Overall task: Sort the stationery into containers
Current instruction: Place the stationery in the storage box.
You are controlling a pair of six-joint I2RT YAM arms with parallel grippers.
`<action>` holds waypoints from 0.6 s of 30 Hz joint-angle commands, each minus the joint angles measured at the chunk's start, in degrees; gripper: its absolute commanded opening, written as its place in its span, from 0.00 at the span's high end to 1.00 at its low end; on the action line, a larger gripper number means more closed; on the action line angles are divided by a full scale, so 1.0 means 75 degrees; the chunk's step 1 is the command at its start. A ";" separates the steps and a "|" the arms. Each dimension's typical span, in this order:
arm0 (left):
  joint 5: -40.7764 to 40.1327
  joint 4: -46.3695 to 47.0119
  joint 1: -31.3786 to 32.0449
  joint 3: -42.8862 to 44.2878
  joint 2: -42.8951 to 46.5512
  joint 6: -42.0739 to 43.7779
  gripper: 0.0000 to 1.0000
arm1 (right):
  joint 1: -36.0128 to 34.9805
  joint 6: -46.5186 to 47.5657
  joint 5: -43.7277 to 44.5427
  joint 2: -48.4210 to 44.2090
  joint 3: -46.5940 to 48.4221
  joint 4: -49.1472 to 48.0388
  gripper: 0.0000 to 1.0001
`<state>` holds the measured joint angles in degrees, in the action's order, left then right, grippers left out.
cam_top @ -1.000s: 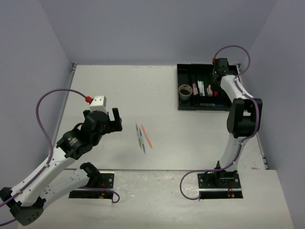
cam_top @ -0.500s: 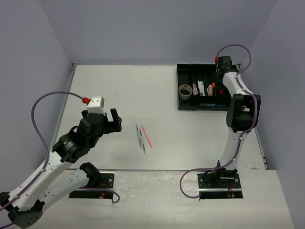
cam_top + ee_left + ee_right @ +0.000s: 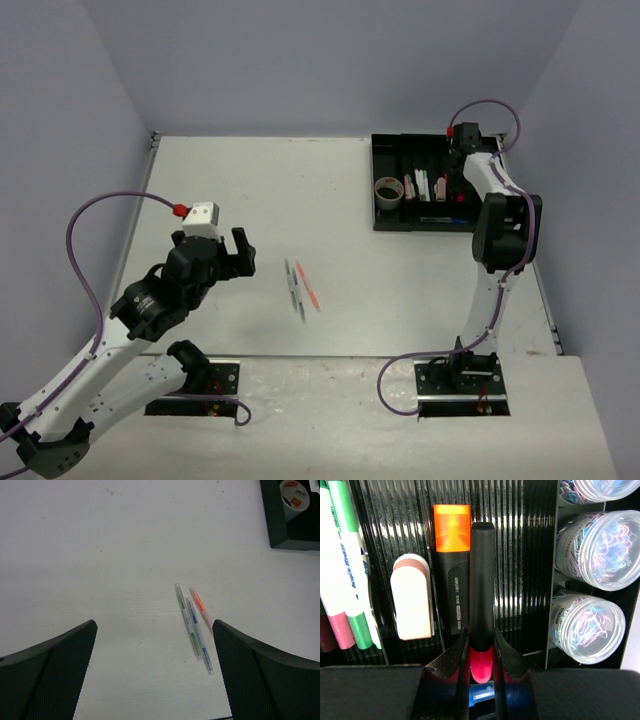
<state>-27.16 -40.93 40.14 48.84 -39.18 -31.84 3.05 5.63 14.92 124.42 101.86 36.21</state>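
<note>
Right end effector (image 3: 481,647) clamped on pink-ended black plastic highlighter (image 3: 482,570). I advise lowering it flat beside orange-capped black highlighter (image 3: 452,575) in ribbed black plastic tray (image 3: 520,555), then releasing. Left end effector (image 3: 154,627) apart.

Lighting is even and diffuse, probably from overhead; the white table (image 3: 300,190) reads bright, with only faint, soft shadows. Ahead of the right gripper (image 3: 481,632), glare streaks the tray (image 3: 520,555) ribs and the tubs (image 3: 592,547). Both wrist views blur the near fingers (image 3: 50,675); the pens (image 3: 192,622) ahead of the left gripper (image 3: 154,625) are sharp.
</note>
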 commanded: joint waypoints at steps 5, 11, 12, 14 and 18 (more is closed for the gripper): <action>0.0044 0.0289 -0.0032 -0.0031 0.0033 0.0226 0.00 | 0.0004 0.0046 -0.0178 0.0075 0.0428 -0.0096 0.82; 0.0052 0.0301 -0.0032 -0.0031 0.0095 0.0244 0.00 | 0.0004 0.0011 -0.0146 0.0111 0.0587 0.0116 0.65; 0.0059 0.0301 -0.0031 -0.0032 0.0115 0.0238 0.00 | 0.0004 0.0011 -0.0124 0.0098 0.0589 0.0132 0.63; 0.0081 0.0323 -0.0020 -0.0054 0.0126 0.0249 0.00 | 0.0004 0.0000 -0.0112 0.0120 0.0643 0.0197 0.59; 0.0094 0.0324 -0.0031 -0.0043 0.0127 0.0261 0.00 | -0.0010 -0.0074 -0.0094 0.0147 0.0810 0.0412 0.58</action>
<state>-26.89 -40.80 40.16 48.84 -38.69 -31.83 3.05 5.41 14.02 124.69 104.30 36.89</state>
